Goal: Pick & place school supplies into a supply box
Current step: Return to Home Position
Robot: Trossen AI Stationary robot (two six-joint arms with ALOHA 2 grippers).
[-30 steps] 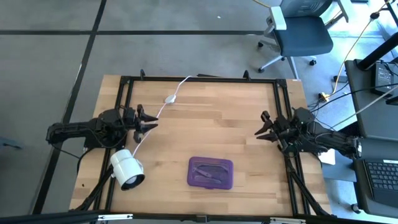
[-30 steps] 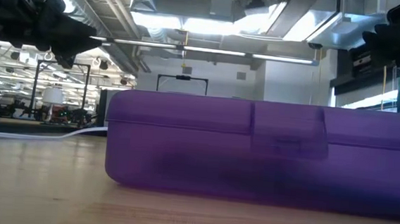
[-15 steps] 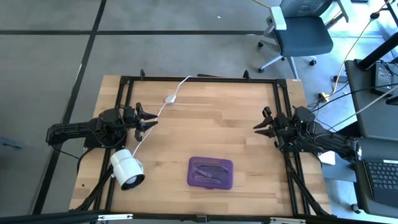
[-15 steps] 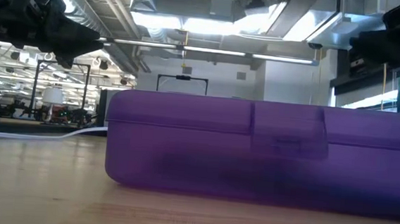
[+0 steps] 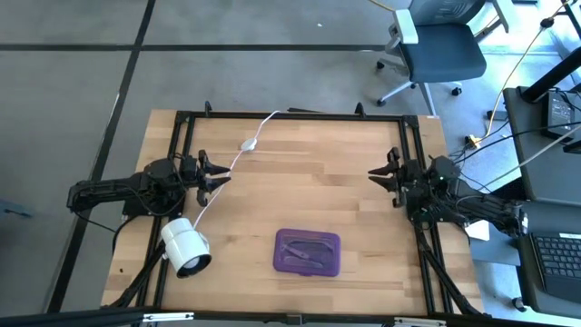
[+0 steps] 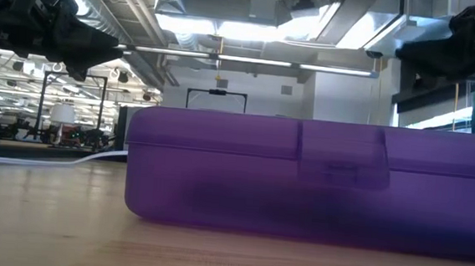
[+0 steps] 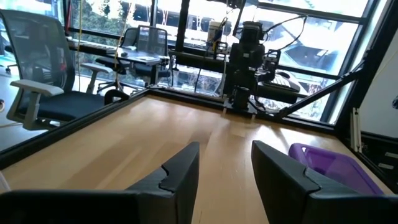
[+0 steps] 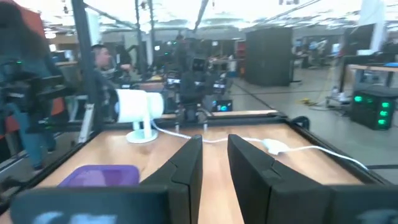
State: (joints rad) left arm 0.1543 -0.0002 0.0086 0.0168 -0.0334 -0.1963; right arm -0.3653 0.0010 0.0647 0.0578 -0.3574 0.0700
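The purple supply box lies shut and flat on the wooden table near its near edge; it fills the low view. Thin dark shapes, the school supplies, show faintly through its lid. My left gripper hovers open over the table's left side, with nothing between its fingers. My right gripper hovers open over the right side and points toward the left. Both are well away from the box, which also shows in the wrist views.
A white cylindrical lamp lies near the table's left near corner. Its white cable with an oval switch runs toward the far edge, passing close to my left gripper. A black frame borders the table. An office chair stands beyond the far edge.
My right gripper has moved toward the table's far edge and turned a little, staying open. The left arm and the box have kept still.
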